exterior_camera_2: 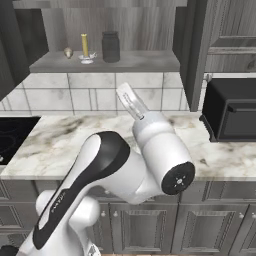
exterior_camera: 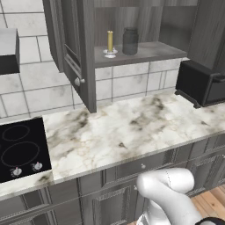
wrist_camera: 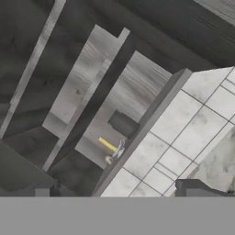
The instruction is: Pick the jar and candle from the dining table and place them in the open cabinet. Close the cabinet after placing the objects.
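Gripper jaws visible above the wrist, pointing up. White arm folded at the elbow over the veined marble counter (exterior_camera_2: 60,135), hand aimed up at the dark grey wood-grain cabinet (exterior_camera: 145,52). On its shelf the thin yellow candle (exterior_camera: 110,41) stands just beside the dark grey cylindrical jar (exterior_camera: 130,41).

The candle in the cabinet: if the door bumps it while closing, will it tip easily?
Probably yes: the candle is a thin, tall stick in a small dish. It stands near the shelf's front edge, close beside the jar, so it might fall against that.
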### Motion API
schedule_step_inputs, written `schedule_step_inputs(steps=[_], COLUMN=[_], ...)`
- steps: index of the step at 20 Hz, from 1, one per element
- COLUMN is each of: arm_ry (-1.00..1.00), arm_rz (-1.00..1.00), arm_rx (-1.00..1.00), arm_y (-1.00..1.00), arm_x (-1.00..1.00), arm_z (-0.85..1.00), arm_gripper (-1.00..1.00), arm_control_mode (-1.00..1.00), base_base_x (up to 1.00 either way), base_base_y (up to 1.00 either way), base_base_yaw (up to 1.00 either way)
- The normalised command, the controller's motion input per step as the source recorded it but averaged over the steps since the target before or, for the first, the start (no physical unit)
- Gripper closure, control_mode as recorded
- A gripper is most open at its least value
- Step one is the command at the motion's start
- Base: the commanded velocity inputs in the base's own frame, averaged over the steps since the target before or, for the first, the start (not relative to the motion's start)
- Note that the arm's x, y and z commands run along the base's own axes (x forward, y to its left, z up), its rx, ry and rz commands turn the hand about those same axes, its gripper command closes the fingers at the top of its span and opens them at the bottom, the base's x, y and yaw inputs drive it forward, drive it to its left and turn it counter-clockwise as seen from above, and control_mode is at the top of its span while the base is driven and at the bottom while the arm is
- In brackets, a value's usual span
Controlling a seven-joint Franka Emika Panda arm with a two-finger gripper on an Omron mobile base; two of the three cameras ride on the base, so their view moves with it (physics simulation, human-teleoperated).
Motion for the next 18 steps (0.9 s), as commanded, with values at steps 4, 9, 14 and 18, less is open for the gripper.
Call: schedule_step_inputs(steps=[4, 9, 14, 18], arm_ry=[0.00, 0.00, 0.00, 0.00], arm_rz=[0.00, 0.00, 0.00, 0.00], arm_rx=[0.03, 0.06, 0.10, 0.12], arm_y=[-0.55, -0.54, -0.50, -0.54], arm_x=[0.00, 0.02, 0.09, 0.31], arm_z=[-0.31, -0.33, -0.26, -0.02], arm_gripper=[-1.00, -1.00, -1.00, -1.00], arm_control_mode=[-1.00, -1.00, -1.00, -1.00], base_base_x=[0.00, 0.00, 0.00, 0.00], base_base_y=[0.00, 0.00, 0.00, 0.00], base_base_yaw=[0.00, 0.00, 0.00, 0.00])
